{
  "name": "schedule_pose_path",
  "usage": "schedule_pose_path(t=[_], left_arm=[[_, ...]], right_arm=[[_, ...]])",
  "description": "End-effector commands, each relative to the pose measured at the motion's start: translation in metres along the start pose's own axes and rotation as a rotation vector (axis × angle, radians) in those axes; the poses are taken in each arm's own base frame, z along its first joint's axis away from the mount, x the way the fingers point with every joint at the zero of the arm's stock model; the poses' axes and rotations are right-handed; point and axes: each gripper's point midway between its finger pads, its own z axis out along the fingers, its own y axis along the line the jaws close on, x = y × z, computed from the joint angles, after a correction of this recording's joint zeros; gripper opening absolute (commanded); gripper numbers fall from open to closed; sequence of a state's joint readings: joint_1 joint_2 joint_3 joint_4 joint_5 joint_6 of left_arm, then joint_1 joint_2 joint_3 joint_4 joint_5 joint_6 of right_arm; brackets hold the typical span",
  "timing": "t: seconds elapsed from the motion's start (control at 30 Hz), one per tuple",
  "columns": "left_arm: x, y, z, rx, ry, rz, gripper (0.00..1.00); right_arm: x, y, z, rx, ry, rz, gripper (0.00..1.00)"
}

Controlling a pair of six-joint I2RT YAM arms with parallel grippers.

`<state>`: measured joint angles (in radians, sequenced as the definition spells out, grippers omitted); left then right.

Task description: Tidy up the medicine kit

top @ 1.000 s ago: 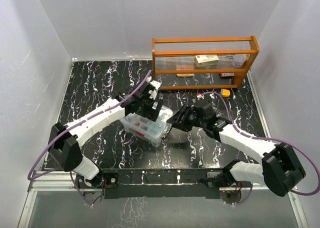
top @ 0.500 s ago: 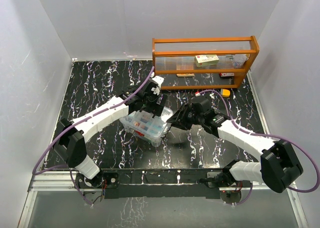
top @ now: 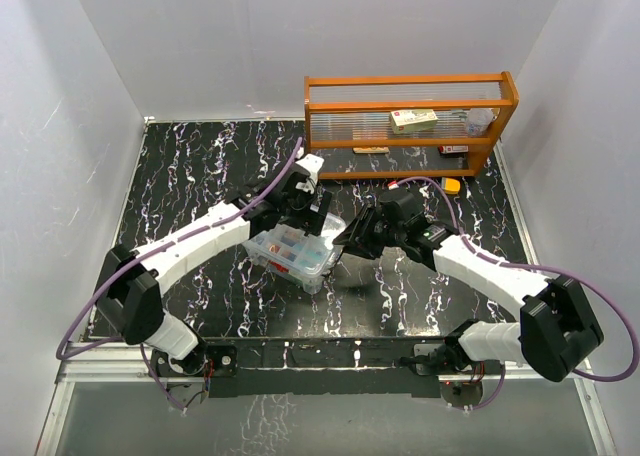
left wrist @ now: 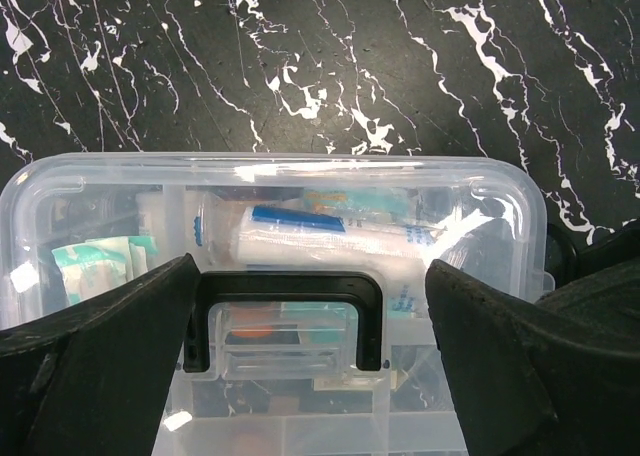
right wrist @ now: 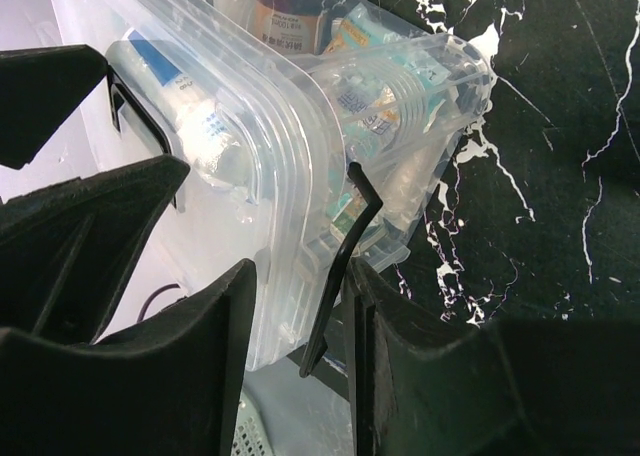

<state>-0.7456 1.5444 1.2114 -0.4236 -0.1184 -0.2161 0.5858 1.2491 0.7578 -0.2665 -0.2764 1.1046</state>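
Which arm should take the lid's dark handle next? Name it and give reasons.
Left. The left tool, open, straddles the dark handle of the medicine kit; the right tool sits at the kit's end, around its latch.

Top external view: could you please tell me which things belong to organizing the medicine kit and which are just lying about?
Job: medicine kit, its lid handle, packets and bottle inside.
Lying about: orange rack, yellow item on the table.

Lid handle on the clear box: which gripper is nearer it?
Left. The left gripper straddles the handle; the right gripper sits at the box's end clasp.
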Motion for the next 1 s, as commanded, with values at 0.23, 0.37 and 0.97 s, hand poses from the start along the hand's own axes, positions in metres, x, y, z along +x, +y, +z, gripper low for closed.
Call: schedule_pose_path(t=[0.23,0.37,0.97], left_arm=[[0.153,0.02,-0.008,-0.061,0.51,-0.032,0.99],[0.157,0.02,-0.007,-0.06,0.494,-0.048,0.99],[0.169,0.02,0.01,-0.064,0.475,-0.081,0.97]], right_arm=[[-0.004,-0.018,0.005,0.125,-0.022,0.004,0.39],[0.004,-0.013,0.0,0.119,0.012,0.036,0.48],[0.017,0.015,-0.006,0.08,0.078,0.153,0.36]])
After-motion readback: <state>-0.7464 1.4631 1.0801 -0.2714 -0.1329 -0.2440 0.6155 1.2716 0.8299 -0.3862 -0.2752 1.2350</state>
